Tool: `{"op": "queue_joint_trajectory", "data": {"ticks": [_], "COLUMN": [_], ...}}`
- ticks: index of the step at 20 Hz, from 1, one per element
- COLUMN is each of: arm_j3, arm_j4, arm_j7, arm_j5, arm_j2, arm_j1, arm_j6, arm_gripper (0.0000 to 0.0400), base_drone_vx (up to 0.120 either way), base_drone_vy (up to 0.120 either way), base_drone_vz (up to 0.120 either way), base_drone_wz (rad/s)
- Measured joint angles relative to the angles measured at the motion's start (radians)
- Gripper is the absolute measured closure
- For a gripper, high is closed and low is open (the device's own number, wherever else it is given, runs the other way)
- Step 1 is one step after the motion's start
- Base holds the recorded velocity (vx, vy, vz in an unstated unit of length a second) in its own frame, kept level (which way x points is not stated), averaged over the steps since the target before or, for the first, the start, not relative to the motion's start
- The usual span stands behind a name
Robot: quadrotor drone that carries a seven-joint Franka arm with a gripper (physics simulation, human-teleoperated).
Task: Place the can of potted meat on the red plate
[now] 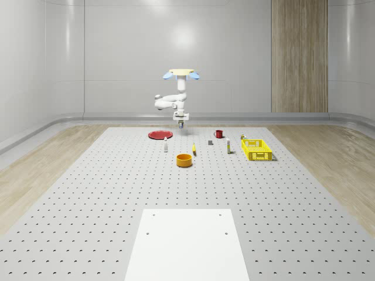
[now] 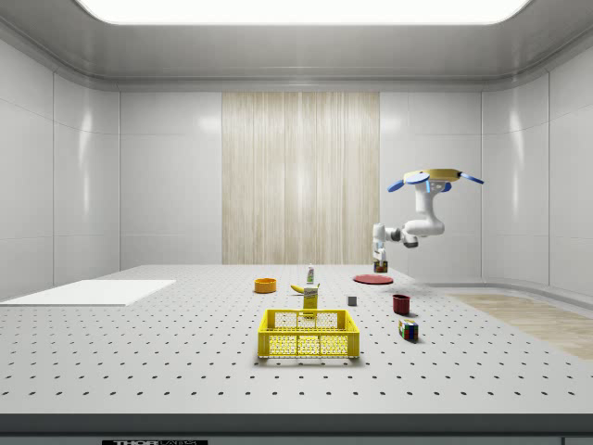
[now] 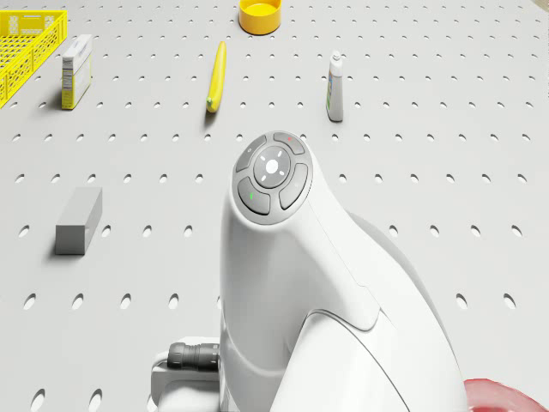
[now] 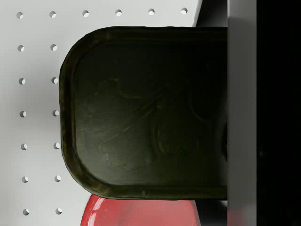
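Perforated table point(image 1: 88, 193): my drone point(image 1: 181, 74) hovers beside the plate point(image 1: 159, 135); fingers point(image 4: 242, 113) pinch the can point(image 4: 150, 113), raised near the plate's edge. Rigid, smooth metal, I judge; flat sides grip best.

A yellow crate point(image 1: 257, 150) sits at the whole-scene view's right. A banana point(image 3: 216, 77), a bottle point(image 3: 334, 87), an orange bowl point(image 1: 184, 160) and a red mug point(image 1: 218, 134) lie apart.

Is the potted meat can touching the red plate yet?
Apart. The side view shows the potted meat can in the gripper, with a gap above the red plate.
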Motion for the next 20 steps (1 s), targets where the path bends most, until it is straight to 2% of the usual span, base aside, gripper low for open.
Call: {"op": "queue_joint_trajectory", "data": {"ticks": [5, 20], "arm_j3": [0.003, 0.009], "arm_j4": [0.001, 0.002], "arm_j7": [0.003, 0.010], "arm_j5": [0.008, 0.026], "arm_j2": [-0.016, -0.057], "arm_j1": [-0.003, -0.012], "arm_j6": [0.014, 0.052], "arm_gripper": [0.0117, 0.0117], "base_drone_vx": [0.088, 0.000], "base_drone_vy": [-0.120, -0.120], "base_drone_vz": [0.000, 0.000], "base_drone_wz": [0.000, 0.000]}}
